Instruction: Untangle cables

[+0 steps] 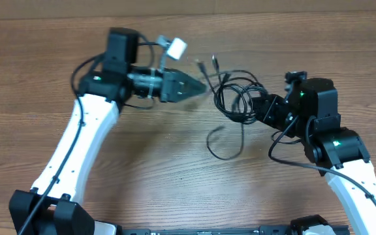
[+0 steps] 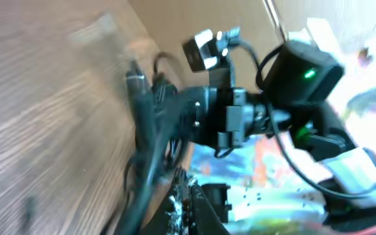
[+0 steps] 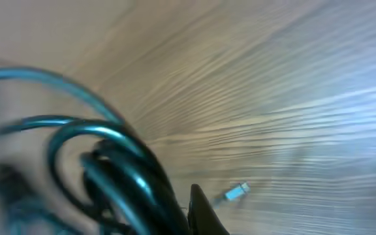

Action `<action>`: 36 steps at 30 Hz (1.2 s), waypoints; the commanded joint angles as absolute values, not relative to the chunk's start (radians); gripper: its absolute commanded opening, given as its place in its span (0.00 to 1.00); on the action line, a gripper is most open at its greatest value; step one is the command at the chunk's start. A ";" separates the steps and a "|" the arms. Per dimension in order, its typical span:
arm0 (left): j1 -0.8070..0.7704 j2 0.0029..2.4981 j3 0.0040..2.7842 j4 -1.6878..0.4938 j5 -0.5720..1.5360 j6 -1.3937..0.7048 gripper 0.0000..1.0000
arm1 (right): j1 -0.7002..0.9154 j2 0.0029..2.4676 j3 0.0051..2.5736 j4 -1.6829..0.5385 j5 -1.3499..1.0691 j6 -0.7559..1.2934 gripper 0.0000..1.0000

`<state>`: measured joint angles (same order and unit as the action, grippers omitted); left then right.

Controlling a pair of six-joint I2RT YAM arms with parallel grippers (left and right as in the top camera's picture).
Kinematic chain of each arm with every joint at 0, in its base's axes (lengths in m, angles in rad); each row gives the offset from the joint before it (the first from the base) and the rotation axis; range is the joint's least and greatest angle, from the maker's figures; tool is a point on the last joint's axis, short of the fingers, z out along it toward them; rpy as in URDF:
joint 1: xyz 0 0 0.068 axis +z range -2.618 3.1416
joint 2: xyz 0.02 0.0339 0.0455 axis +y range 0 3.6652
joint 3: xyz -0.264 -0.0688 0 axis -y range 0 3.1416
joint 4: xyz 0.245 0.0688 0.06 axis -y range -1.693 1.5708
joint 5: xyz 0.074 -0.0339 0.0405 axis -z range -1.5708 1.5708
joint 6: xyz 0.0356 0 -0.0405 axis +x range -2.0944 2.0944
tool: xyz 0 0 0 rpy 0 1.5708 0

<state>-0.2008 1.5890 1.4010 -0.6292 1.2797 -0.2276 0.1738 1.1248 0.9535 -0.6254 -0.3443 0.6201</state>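
Note:
The cables [image 1: 235, 98] are thin black cords wound in loops at the middle of the table. Two plug ends [image 1: 207, 64] stick out at the top, and one loose strand [image 1: 222, 151] trails toward the front. My left gripper [image 1: 201, 85] points right, its tips together on a strand at the bundle's left edge. In the blurred left wrist view that strand [image 2: 141, 124] runs up from the fingers [image 2: 187, 207]. My right gripper [image 1: 258, 108] is shut on the right side of the bundle. The right wrist view shows loops [image 3: 109, 163] beside one finger [image 3: 201, 212] and a metallic plug [image 3: 237, 191].
The wooden table [image 1: 175, 170] has its far edge at the top against a cardboard wall. The left wrist camera's white mount [image 1: 173, 47] sticks up near the plug ends. The right arm [image 2: 299, 78] fills the left wrist view just beyond the bundle.

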 commanded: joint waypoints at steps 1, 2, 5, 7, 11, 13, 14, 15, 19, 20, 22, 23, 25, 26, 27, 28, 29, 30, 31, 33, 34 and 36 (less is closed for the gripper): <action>-0.149 1.569 1.422 -0.663 1.333 -0.205 0.04 | 0.147 1.128 0.950 -0.619 -0.282 0.625 0.04; -0.142 1.569 1.422 -0.677 1.332 -0.205 0.04 | 0.144 1.128 0.950 -0.618 -0.281 0.628 0.04; -0.137 1.569 1.422 -0.696 1.327 -0.199 0.04 | 0.144 1.128 0.950 -0.612 -0.282 0.628 0.04; -0.147 1.569 1.422 -0.708 1.327 -0.165 0.04 | 0.144 1.128 0.950 -0.607 -0.281 0.628 0.04; -0.198 1.569 1.422 -0.750 1.261 -0.099 0.04 | 0.144 1.128 0.950 -0.599 -0.286 0.635 0.04; -0.238 1.569 1.422 -0.774 1.180 -0.081 0.06 | 0.144 1.128 0.950 -0.586 -0.301 0.636 0.04; -0.256 1.569 1.422 -0.778 1.149 -0.077 0.08 | 0.144 1.128 0.950 -0.580 -0.310 0.635 0.04; -0.280 1.569 1.422 -0.779 1.121 -0.069 0.10 | 0.144 1.128 0.950 -0.572 -0.320 0.635 0.04; -0.370 1.569 1.422 -0.754 1.057 -0.044 0.22 | 0.144 1.128 0.950 -0.568 -0.327 0.634 0.04; -0.395 1.569 1.422 -0.743 1.025 -0.045 0.23 | 0.144 1.128 0.950 -0.570 -0.327 0.634 0.04; -0.442 1.569 1.422 -0.722 0.933 -0.086 0.28 | 0.144 1.128 0.950 -0.571 -0.332 0.621 0.04; -0.464 1.569 1.422 -0.712 0.871 -0.128 0.39 | 0.144 1.128 0.950 -0.571 -0.335 0.620 0.04; -0.498 1.569 1.422 -0.698 0.768 -0.204 0.58 | 0.144 1.128 0.950 -0.572 -0.343 0.620 0.04; -0.509 1.569 1.422 -0.692 0.744 -0.218 0.60 | 0.144 1.128 0.950 -0.571 -0.350 0.619 0.04; -0.524 1.569 1.422 -0.683 0.720 -0.229 0.70 | 0.144 1.128 0.950 -0.570 -0.361 0.619 0.04; -0.546 1.569 1.422 -0.669 0.694 -0.250 0.92 | 0.144 1.128 0.950 -0.570 -0.379 0.619 0.04; -0.558 1.569 1.422 -0.660 0.685 -0.252 0.95 | 0.144 1.128 0.950 -0.570 -0.388 0.619 0.04; -0.570 1.569 1.422 -0.652 0.672 -0.252 0.98 | 0.144 1.128 0.950 -0.570 -0.393 0.619 0.04; -0.583 1.569 1.422 -0.646 0.656 -0.257 1.00 | 0.144 1.128 0.950 -0.570 -0.396 0.619 0.04; -0.603 1.569 1.422 -0.645 0.598 -0.301 1.00 | 0.144 1.128 0.950 -0.571 -0.399 0.619 0.04; -0.609 1.569 1.422 -0.646 0.567 -0.327 1.00 | 0.144 1.128 0.950 -0.572 -0.405 0.618 0.04; -0.611 1.569 1.422 -0.646 0.542 -0.358 1.00 | 0.144 1.128 0.950 -0.570 -0.424 0.610 0.04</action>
